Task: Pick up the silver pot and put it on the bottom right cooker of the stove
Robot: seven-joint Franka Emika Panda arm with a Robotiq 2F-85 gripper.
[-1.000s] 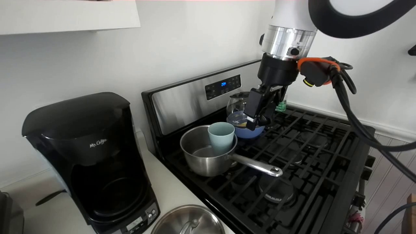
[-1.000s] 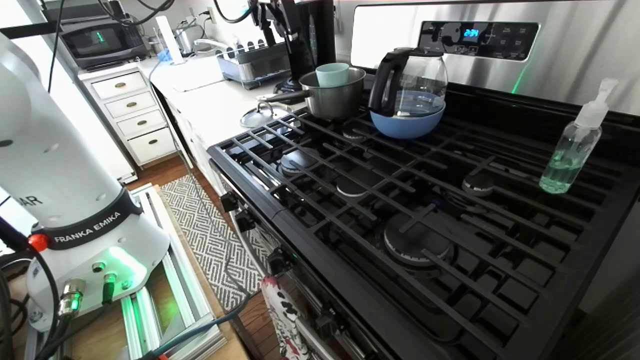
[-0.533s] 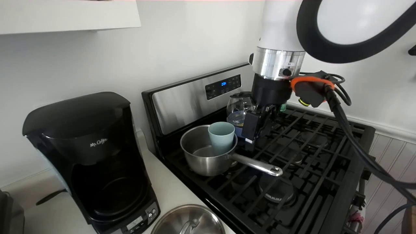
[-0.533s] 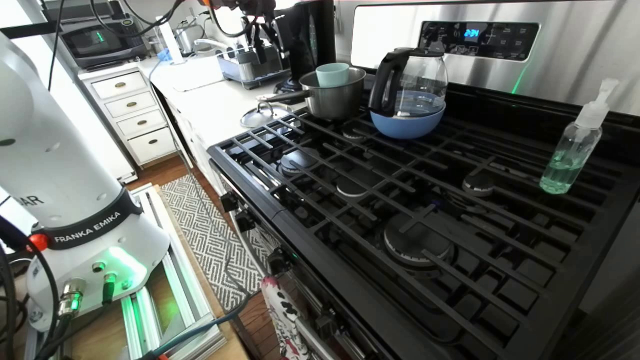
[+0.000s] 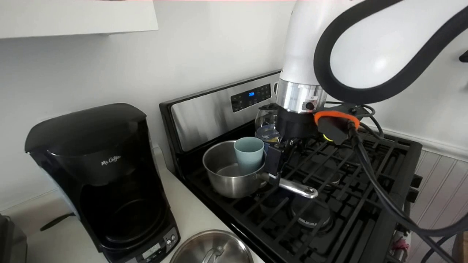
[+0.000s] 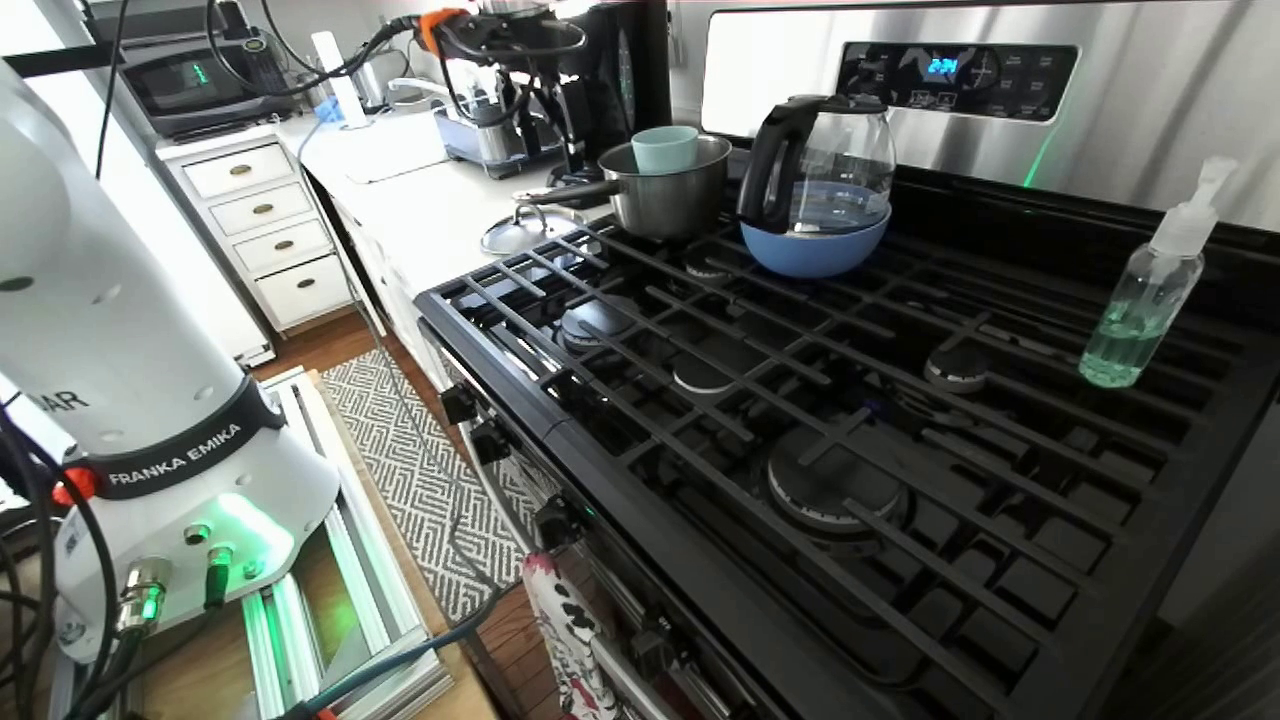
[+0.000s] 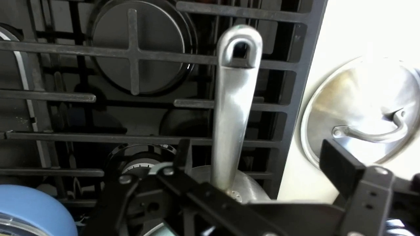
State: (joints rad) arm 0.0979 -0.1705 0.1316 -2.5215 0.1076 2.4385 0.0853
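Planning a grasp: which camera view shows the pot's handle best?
The wrist view: the handle is large there, nearly full-length from its looped end. In an exterior view, a gripper finger hides part of it; in an exterior view, the handle looks small.

stove (image 6: pixel 790 400) in both exterior views, obliquely from above — wrist view nearer, steeply downward

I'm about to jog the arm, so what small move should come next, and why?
I'd probably lower the tool slightly, jaws open, before closing on the handle of the silver pot. In the wrist view the handle appears between the spread fingers, nearer one, with space showing on both sides; whether they reach low enough around it is hard to tell.
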